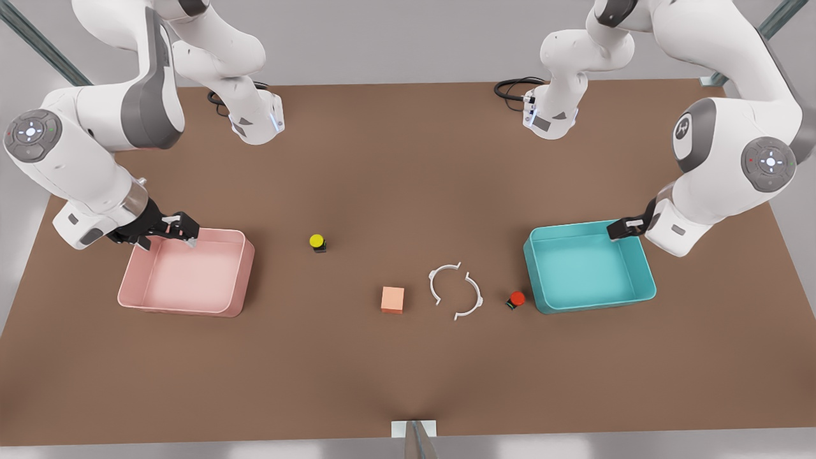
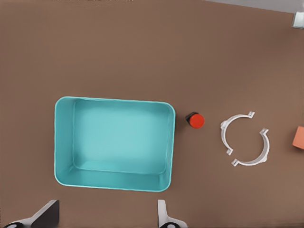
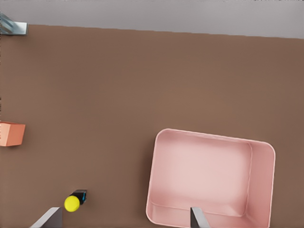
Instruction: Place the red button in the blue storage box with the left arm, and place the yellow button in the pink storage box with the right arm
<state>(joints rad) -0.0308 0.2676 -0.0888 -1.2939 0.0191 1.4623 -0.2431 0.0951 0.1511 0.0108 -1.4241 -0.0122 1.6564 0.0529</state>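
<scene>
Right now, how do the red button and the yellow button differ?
The red button has a red cap; the yellow button has a yellow one. The red button sits right beside the blue storage box; the yellow button stands well apart from the pink storage box. Both have small black bases and rest on the table.

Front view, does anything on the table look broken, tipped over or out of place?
The white ring between the orange cube and the red button lies as two separate curved halves with gaps between them, slightly offset, so it looks split or unclipped. Both buttons, including the yellow button, stand upright outside the boxes.
</scene>
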